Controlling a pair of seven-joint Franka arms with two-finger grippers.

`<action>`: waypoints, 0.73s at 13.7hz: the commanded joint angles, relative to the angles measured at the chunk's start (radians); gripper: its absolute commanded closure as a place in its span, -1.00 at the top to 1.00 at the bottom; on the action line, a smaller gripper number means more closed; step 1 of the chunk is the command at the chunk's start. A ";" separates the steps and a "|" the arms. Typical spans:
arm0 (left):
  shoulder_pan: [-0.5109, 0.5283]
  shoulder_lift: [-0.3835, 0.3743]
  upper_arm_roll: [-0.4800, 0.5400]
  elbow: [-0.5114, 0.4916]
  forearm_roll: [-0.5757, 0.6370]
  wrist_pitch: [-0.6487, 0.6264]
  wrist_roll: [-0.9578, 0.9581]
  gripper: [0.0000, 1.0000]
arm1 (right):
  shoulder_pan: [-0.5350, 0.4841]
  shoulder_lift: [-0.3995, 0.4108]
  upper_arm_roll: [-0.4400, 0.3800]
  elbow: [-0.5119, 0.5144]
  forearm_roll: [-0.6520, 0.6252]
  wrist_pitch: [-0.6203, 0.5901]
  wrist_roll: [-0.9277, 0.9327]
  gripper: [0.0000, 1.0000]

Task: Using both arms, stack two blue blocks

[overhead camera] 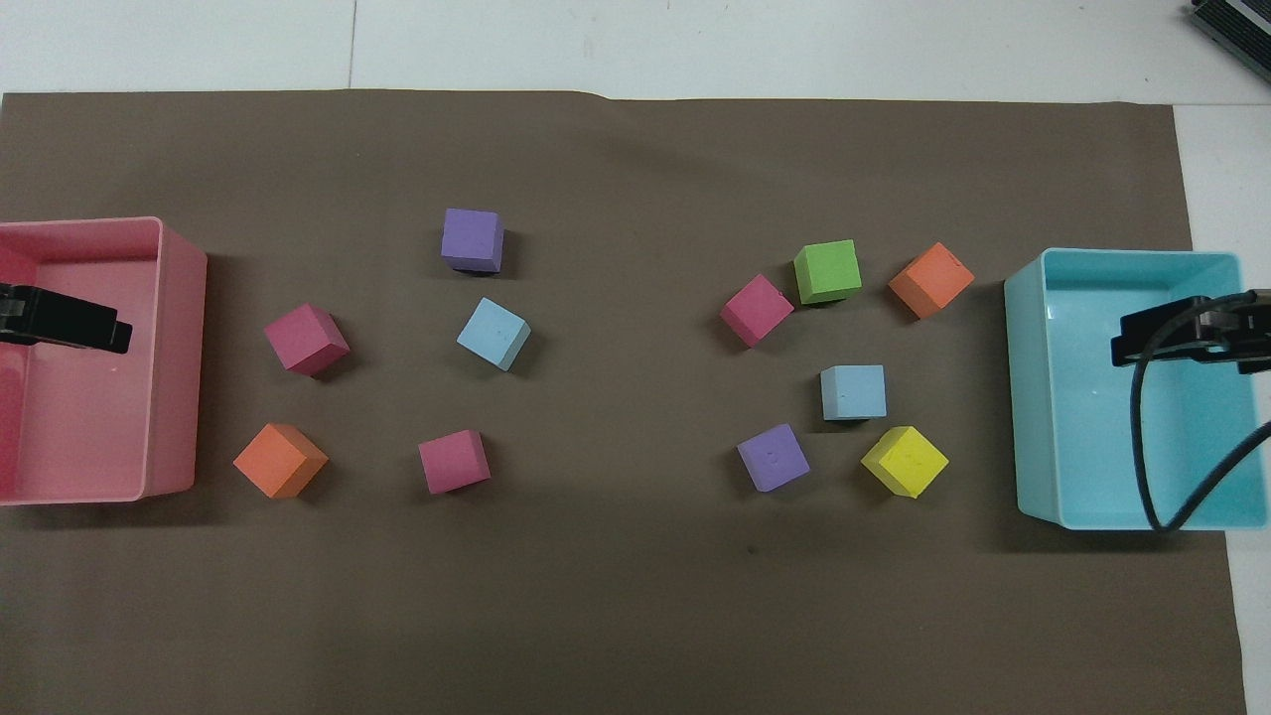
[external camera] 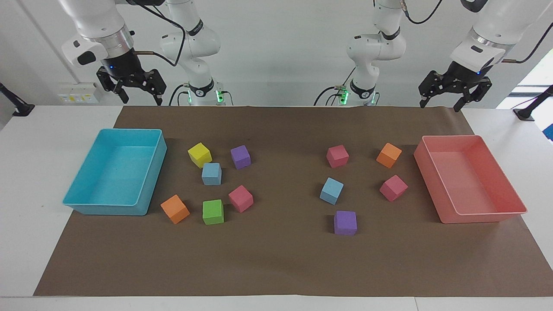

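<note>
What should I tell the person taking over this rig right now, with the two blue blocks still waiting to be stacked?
Left gripper: open, empty, raised at the pink tray's end of the table, waiting.
Right gripper: open, empty, raised at the turquoise tray's end, waiting.
One blue block lies on the brown mat near the turquoise tray, among the yellow cube, a purple cube and the green cube.
Other blue block lies toward the pink tray, between a pink cube and a purple cube.
Done: nothing; both blocks lie apart, untouched.
Left: pick up, bring together, stack.
</note>
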 commanded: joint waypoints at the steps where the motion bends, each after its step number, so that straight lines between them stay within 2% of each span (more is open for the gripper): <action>1: 0.013 0.008 -0.011 0.025 0.027 -0.026 -0.003 1.00 | -0.003 -0.004 0.008 0.048 -0.009 -0.044 -0.025 1.00; 8: 0.011 0.003 -0.013 0.016 0.025 -0.030 -0.003 1.00 | -0.007 -0.004 0.007 0.058 -0.020 -0.067 -0.026 1.00; 10: 0.011 0.003 -0.013 0.016 0.025 -0.030 -0.003 1.00 | -0.013 -0.016 0.004 0.058 0.013 -0.058 -0.029 1.00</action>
